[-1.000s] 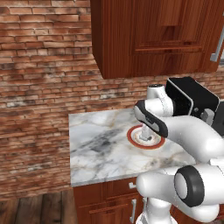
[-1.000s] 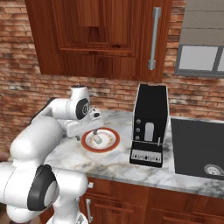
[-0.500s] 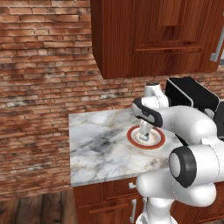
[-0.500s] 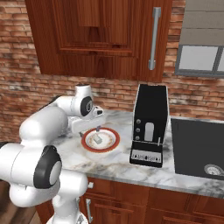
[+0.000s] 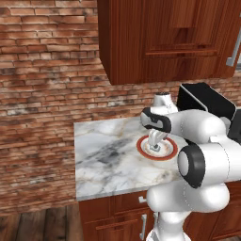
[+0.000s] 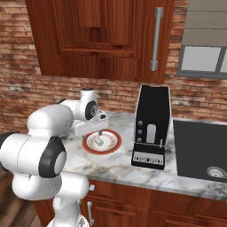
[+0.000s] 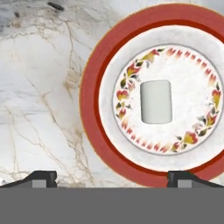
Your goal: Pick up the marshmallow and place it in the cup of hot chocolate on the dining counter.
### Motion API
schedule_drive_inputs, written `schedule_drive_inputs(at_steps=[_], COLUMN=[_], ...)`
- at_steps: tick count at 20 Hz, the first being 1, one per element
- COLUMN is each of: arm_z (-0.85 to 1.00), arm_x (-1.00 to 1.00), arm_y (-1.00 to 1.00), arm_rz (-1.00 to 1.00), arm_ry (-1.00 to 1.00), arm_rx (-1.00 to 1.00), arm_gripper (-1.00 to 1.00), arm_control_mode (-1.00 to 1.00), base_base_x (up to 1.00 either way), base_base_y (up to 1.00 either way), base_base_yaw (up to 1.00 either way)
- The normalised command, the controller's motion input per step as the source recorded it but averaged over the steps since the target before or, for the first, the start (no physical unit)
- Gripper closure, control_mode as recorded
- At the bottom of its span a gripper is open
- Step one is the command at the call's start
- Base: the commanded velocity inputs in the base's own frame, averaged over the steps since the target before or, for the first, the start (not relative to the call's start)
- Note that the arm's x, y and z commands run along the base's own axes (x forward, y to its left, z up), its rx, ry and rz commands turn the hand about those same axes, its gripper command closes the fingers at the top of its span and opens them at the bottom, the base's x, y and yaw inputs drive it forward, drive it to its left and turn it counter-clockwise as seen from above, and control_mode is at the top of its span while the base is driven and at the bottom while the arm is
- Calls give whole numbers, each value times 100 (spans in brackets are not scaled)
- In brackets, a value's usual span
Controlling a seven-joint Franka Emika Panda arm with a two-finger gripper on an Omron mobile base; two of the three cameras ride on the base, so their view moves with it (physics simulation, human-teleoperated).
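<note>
The marshmallow (image 7: 155, 101), a small pale squarish block, lies in the middle of a round white plate with a red rim (image 7: 89, 100). From the right base view I see the marshmallow (image 6: 100, 141) on the plate (image 6: 113, 146), just under the hand. My gripper (image 7: 111, 178) hangs straight above the plate, open, with nothing between its fingertips (image 7: 42, 176). It sits a little to the side of the marshmallow and clear of it. From the left, the gripper (image 5: 155, 146) points down at the plate (image 5: 170, 153). The cup of hot chocolate and the dining counter are out of view.
The plate rests on a marble counter (image 5: 103, 160) over wood cabinets, against a brick wall. A black coffee machine (image 6: 152, 126) stands right of the plate, and a dark sink (image 6: 204, 153) lies beyond it. Wood wall cabinets (image 6: 102, 40) hang overhead.
The hand has come down closer over the plate and the arm's elbow has swung forward. The jaws stayed open and the marshmallow has not moved.
</note>
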Motion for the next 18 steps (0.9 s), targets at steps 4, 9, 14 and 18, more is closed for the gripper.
schedule_drive_inputs(at_steps=[4, 9, 14, 18], arm_z=[-22, -29, -11, 0], arm_x=[3, 0, 0, 2], arm_y=[0, 0, 0, 0], arm_rz=[0, 0, 0, 0], arm_ry=[0, 0, 0, -1], arm_rx=[4, 3, 1, 0], arm_gripper=[-100, -100, -100, -100], arm_control_mode=[-100, -100, -100, -100], base_base_x=[0, 0, 0, 0], base_base_y=[0, 0, 0, 0], base_base_yaw=[0, 0, 0, 0])
